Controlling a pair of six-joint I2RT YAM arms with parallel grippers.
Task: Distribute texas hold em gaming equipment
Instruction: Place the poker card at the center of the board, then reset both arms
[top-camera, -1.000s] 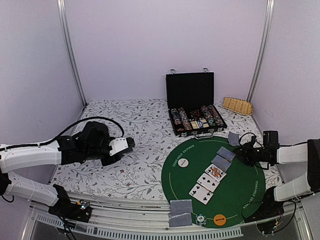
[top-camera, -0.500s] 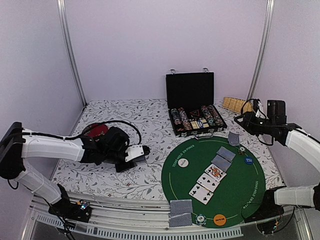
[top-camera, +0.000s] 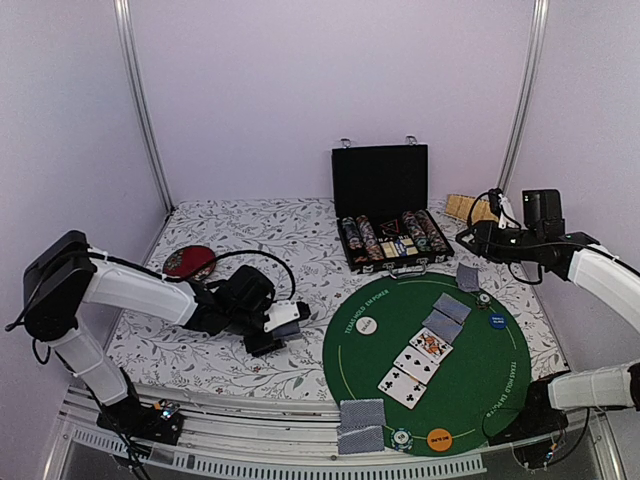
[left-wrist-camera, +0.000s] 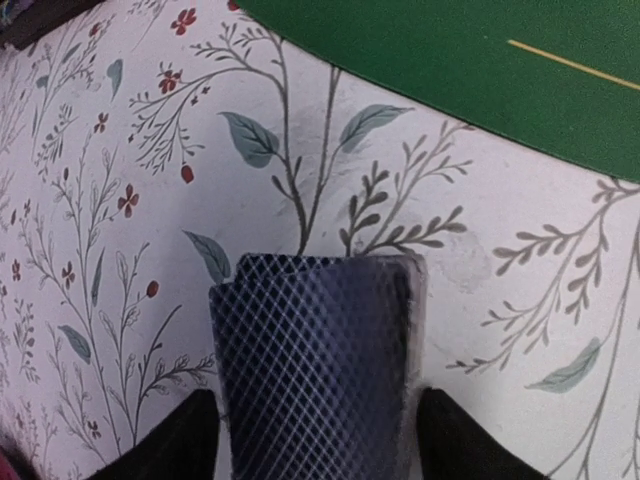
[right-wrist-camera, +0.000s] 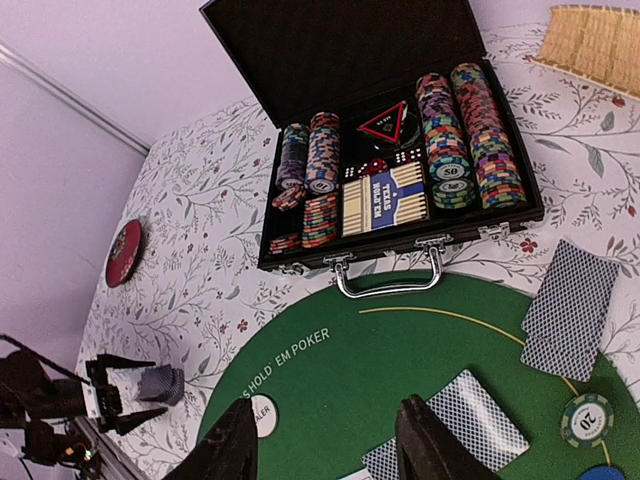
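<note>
On the flower-printed tablecloth (top-camera: 260, 240), the round green felt poker mat (top-camera: 480, 360) lies just right of the left gripper (top-camera: 285, 322), the nearer arm to that rim. The right gripper (top-camera: 470, 240) hovers near the open black chip case (top-camera: 385, 185), fingers spread and empty. The left one pinches a stack of blue-grey lattice-backed playing cards (left-wrist-camera: 310, 340) by its side edges, long axis pointing toward the mat.

Card (left-wrist-camera: 315, 360) stack lower end cropped, basket (right-wrist-camera: 598, 35) cut by edge
</note>
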